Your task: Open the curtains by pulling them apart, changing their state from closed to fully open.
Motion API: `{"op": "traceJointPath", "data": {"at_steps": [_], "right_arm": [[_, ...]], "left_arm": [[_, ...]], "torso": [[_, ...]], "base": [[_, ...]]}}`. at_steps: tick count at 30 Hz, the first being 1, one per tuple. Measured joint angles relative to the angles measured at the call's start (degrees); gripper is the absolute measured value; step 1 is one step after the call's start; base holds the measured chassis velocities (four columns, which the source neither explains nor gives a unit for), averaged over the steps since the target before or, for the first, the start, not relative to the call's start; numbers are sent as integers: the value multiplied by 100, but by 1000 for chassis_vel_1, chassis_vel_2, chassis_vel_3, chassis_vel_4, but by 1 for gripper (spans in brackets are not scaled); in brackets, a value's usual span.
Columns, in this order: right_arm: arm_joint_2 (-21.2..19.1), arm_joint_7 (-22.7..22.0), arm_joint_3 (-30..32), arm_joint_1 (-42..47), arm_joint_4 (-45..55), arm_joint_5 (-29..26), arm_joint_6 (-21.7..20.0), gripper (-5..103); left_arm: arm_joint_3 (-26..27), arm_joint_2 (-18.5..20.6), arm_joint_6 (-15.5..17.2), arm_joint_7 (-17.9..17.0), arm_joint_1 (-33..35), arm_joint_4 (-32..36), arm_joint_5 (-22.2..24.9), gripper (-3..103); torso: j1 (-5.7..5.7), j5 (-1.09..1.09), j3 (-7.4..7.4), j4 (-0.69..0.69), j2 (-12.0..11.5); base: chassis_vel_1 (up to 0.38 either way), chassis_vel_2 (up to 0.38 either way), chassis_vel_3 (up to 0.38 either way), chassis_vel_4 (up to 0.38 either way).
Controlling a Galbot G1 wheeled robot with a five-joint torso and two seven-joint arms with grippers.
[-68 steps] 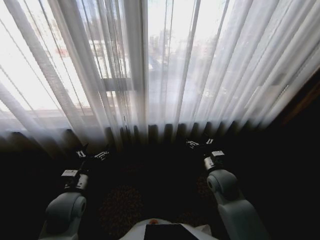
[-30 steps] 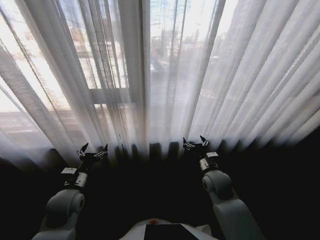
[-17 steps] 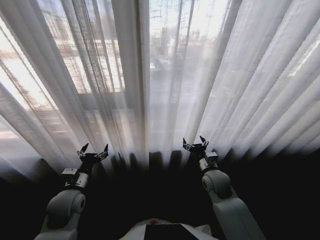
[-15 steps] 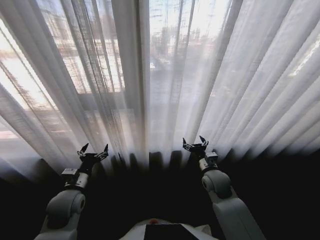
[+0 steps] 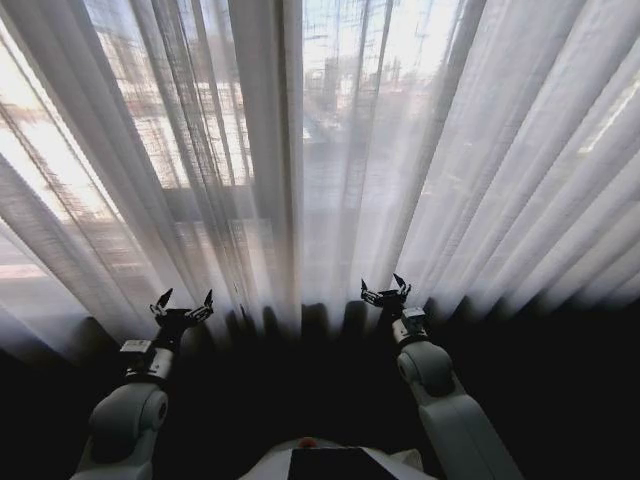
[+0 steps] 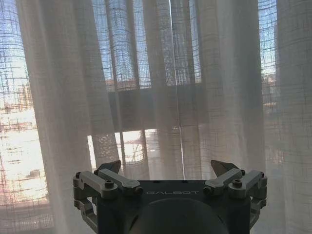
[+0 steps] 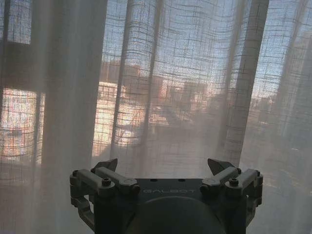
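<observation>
Sheer curtains hang closed; left gripper and right gripper, both wide open, should each pinch a centre pleat before parting.

Head: high, looking forward-down past both arms at the curtains.
Wrists: each faces the fabric close-up, over its own spread fingers.
Shared: curtains.
</observation>
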State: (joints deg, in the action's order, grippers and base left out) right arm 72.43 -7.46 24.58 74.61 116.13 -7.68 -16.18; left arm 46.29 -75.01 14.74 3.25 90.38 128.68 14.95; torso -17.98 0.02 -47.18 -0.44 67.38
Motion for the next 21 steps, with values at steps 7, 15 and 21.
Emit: {"op": "traceJointPath", "data": {"at_steps": [7, 15, 21], "right_arm": [[7, 2, 1, -22, -34, 0, 25, 100], [1, 3, 2, -27, -32, 0, 29, 100], [20, 47, -11, -41, -51, 5, 83, 100]], "left_arm": [[-6, 10, -1, 1, -11, -6, 0, 100], [-16, 19, -2, 0, -31, -23, 3, 100], [-12, 41, -7, -2, -40, -32, 14, 100]], "torso": [[0, -1, 0, 0, 0], [-1, 0, 0, 0, 0], [-1, 1, 0, 2, 0]], "base": [[200, 204, -188, -216], [293, 290, -302, -304], [367, 359, -361, -351]]}}
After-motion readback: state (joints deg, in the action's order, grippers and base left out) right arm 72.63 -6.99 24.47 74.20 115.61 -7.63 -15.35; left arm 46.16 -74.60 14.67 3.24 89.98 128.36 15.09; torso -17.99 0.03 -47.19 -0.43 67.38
